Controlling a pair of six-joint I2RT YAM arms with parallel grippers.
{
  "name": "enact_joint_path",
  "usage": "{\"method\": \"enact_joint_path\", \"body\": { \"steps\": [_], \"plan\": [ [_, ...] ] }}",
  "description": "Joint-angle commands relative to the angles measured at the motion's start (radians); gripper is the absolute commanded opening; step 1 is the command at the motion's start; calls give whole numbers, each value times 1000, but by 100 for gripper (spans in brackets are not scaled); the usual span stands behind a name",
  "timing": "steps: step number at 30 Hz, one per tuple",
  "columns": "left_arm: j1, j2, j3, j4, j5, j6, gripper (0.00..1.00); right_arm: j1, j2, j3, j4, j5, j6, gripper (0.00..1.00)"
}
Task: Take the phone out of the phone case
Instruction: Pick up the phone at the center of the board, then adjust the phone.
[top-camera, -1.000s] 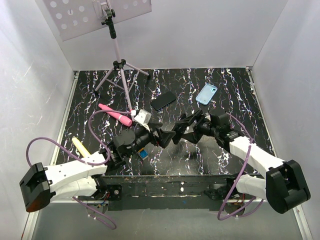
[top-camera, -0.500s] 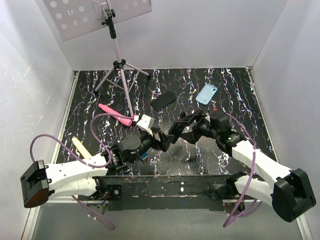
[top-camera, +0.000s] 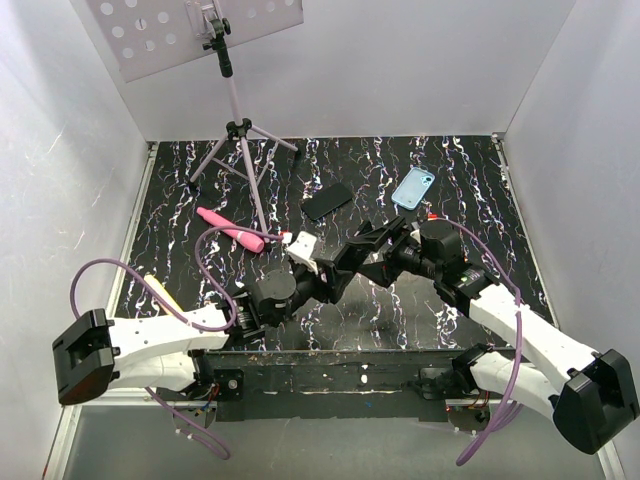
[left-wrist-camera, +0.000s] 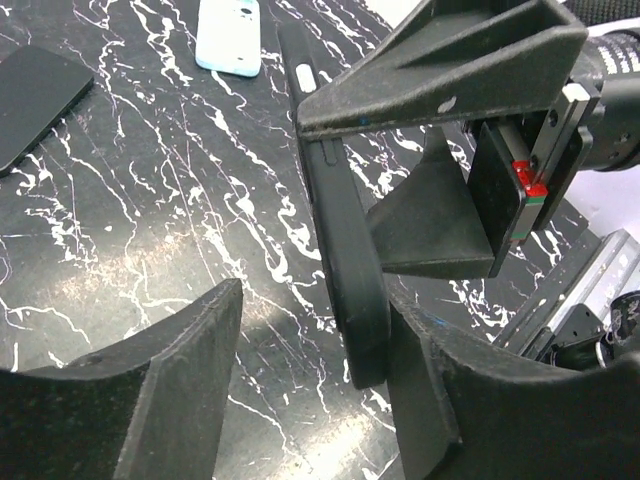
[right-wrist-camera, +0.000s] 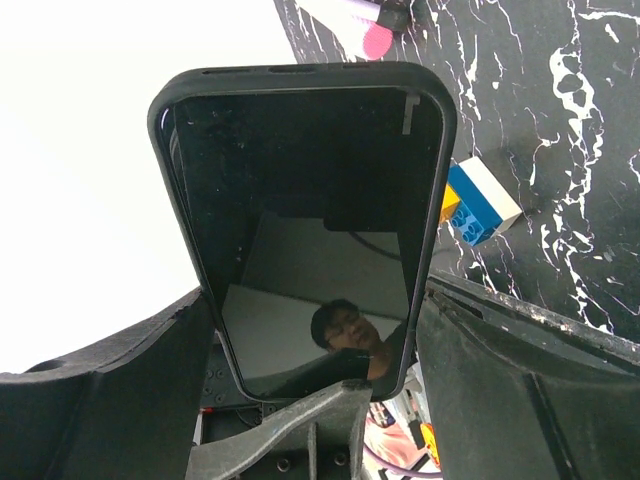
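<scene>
Phone (right-wrist-camera: 310, 220) in dark case (right-wrist-camera: 300, 72) — R gripper (right-wrist-camera: 310, 350) pinching it; L gripper (left-wrist-camera: 315, 310) spread, straddling it.

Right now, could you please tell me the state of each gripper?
Left gripper: open, straddling the end of the phone.
Right gripper: shut on the phone.

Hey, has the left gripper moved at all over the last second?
Yes. The left gripper has shifted a little down toward the table.
</scene>
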Motion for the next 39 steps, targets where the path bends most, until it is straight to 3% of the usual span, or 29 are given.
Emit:
{"method": "enact_joint_path", "body": {
  "steps": [1,3,7,8,9,12,13,14,17,21,24,26,28,30,32,36,39],
  "plan": [
    [-2,17,41,35,-34,21,51,27,-28,79,34,-3,-1,1],
    [-2,34,68,-8,-41,14,40,33,-28,74,34,-4,-7,1],
    [-2,62,139,-125,-43,10,0,41,-31,36,88,-30,-11,1],
    [-2,64,150,-155,-48,10,0,41,-34,19,129,-52,-21,1],
    [-2,56,153,-177,-48,7,0,41,-31,3,184,-76,-45,7],
    [0,4,139,-232,-46,7,0,39,-21,1,212,-162,-143,62],
    [0,-27,133,-260,-43,6,0,41,-21,8,177,-176,-215,75],
    [0,-59,128,-286,-32,6,0,39,-16,21,133,-199,-291,78],
    [7,-159,140,-437,17,9,0,33,-19,61,-80,-230,-543,83],
    [67,-257,167,-602,156,47,0,28,-71,117,-361,-127,-830,87],
    [156,-303,209,-704,343,81,0,24,-76,192,-533,-77,-1060,88],
    [237,-311,232,-741,611,119,0,24,-68,235,-585,-131,-1163,88],
    [317,-294,259,-758,946,164,0,24,-51,272,-596,-274,-1228,87],
    [346,-248,286,-774,1153,171,0,25,-29,306,-601,-430,-1269,86],
    [348,-176,332,-823,1273,191,0,27,-19,318,-586,-509,-1283,86],
    [351,-72,358,-824,1475,195,0,27,-19,323,-628,-474,-1327,86],
    [351,-35,352,-769,1564,162,0,28,-7,320,-622,-616,-1332,82]
  ]
}}
